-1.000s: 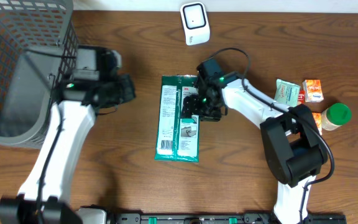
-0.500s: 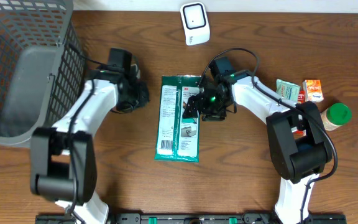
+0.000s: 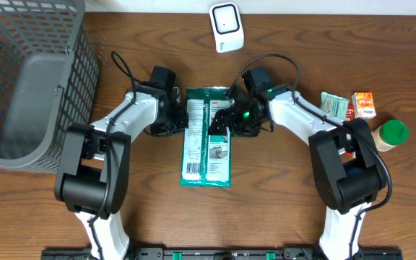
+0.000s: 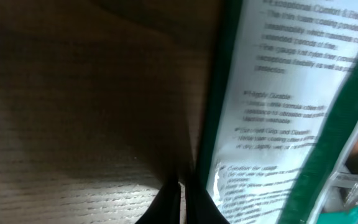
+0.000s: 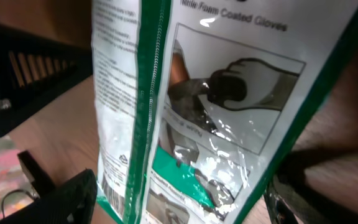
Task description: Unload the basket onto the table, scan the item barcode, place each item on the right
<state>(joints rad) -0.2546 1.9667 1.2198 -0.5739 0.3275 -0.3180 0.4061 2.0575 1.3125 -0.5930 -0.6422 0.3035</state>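
Right pincer (image 5: pixel 182 193) (jaws apart) — straddling glove packet (image 3: pixel 206 148)

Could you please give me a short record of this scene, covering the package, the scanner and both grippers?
item: green and white glove package, flat on the table, centre
scanner: white scanner, far edge, apart from the package
left gripper: shut, tips at the package's left edge
right gripper: open, over the package's right side
basket: grey basket, left

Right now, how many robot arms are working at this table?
2: the left arm at the left edge of the glove packet, the right arm at its right edge.
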